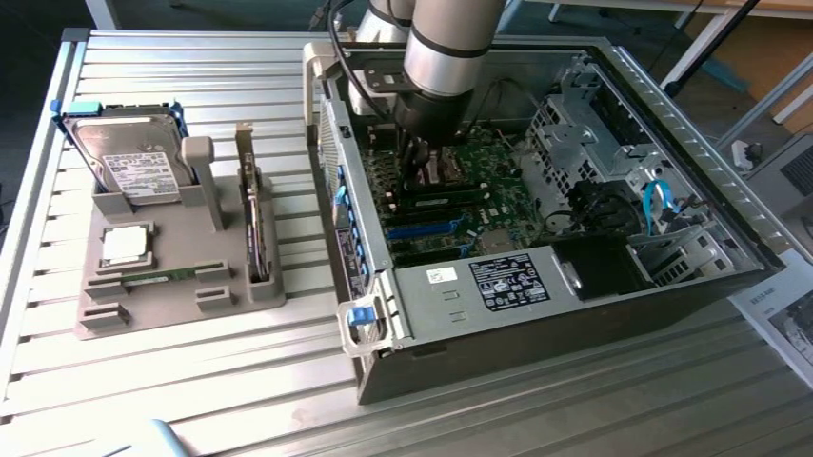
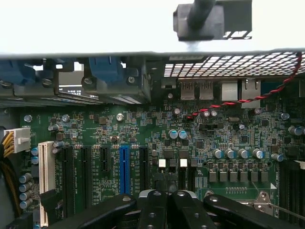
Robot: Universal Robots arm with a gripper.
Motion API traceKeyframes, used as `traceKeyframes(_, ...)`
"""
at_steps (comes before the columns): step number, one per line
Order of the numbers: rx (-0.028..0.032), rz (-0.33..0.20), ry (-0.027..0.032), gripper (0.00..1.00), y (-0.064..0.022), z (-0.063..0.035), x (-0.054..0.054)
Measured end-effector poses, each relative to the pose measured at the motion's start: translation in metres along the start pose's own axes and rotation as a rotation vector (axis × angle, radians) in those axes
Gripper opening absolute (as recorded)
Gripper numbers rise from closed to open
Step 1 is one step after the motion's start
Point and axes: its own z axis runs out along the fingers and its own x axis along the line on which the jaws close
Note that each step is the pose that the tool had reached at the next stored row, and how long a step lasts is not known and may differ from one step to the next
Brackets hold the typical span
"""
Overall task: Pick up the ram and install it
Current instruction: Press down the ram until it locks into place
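Note:
A thin green ram (image 1: 159,277) lies flat in the grey holder (image 1: 140,319) at the exterior view's left, far from the arm. My gripper (image 1: 424,176) reaches down inside the open computer case (image 1: 508,286) and hangs just over the green motherboard (image 1: 502,186), above long dark slots (image 1: 439,197). In the wrist view my gripper (image 2: 167,202) is shut, and its black fingers (image 2: 152,210) are pressed together. I see nothing between them. The motherboard (image 2: 143,129) with its blue slot (image 2: 124,167) spreads out below.
The holder also carries a silver hard drive (image 1: 133,162) with a white label, a square silver processor (image 1: 125,245) and an upright dark board (image 1: 258,238). Case walls, a drive cage (image 1: 578,124) and cables (image 1: 654,205) close in around the arm. A slatted metal table (image 1: 190,381) lies beneath.

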Motion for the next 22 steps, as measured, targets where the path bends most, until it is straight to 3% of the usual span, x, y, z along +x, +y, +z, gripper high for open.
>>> traceKeyframes(22,0.0000,0.000,0.0001,0.10,-0.0001,0.0064,-0.0002)
